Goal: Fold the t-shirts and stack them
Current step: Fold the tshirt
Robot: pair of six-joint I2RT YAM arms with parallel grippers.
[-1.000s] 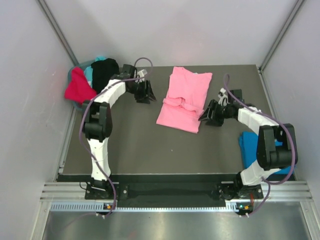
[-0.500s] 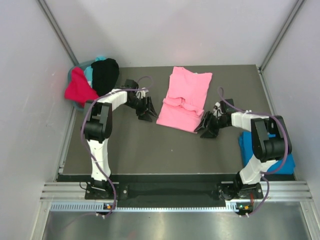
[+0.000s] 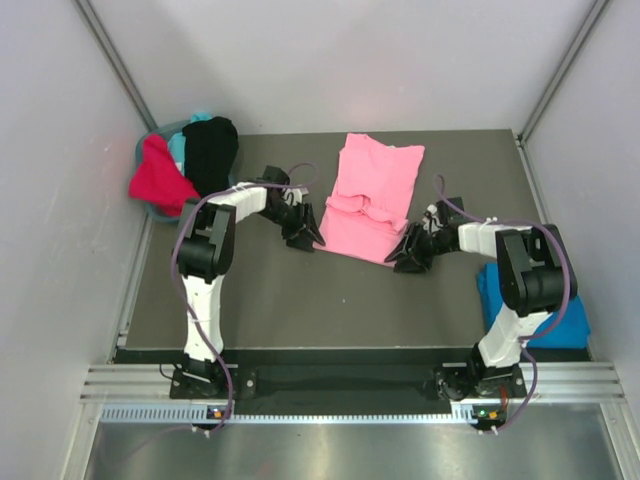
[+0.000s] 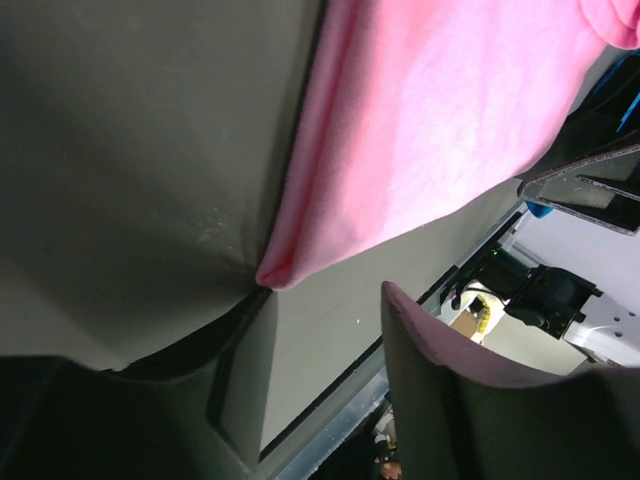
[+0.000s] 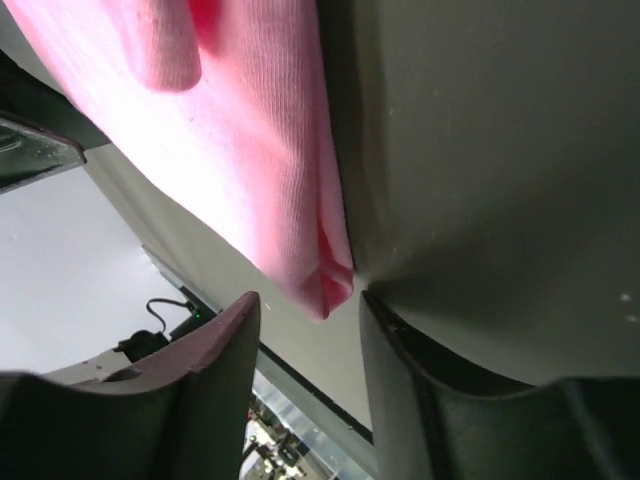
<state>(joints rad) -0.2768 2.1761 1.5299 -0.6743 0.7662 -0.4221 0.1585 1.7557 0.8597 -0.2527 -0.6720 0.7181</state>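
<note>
At the near right, the blue t-shirt [image 3: 491,287] sits folded, so I'm guessing that's my stack spot. Mid-table [image 3: 300,300] the pink t-shirt [image 3: 370,195] lies half folded. I've got a gripper at each near corner so the hem lifts evenly. My left gripper [image 3: 305,238] and right gripper [image 3: 405,258] are both part open, corner between the jaws, nothing pinched yet. Far left, the red t-shirt [image 3: 155,180] and black t-shirt [image 3: 210,148] wait in a heap.

Overhead; wrist close-ups sharing pink t-shirt [image 3: 368,200]

Pink t-shirt [image 3: 368,195], grey table [image 3: 260,300], red tee [image 3: 155,180], teal tee [image 3: 179,148], black tee [image 3: 210,150], blue tee [image 3: 491,292].
</note>
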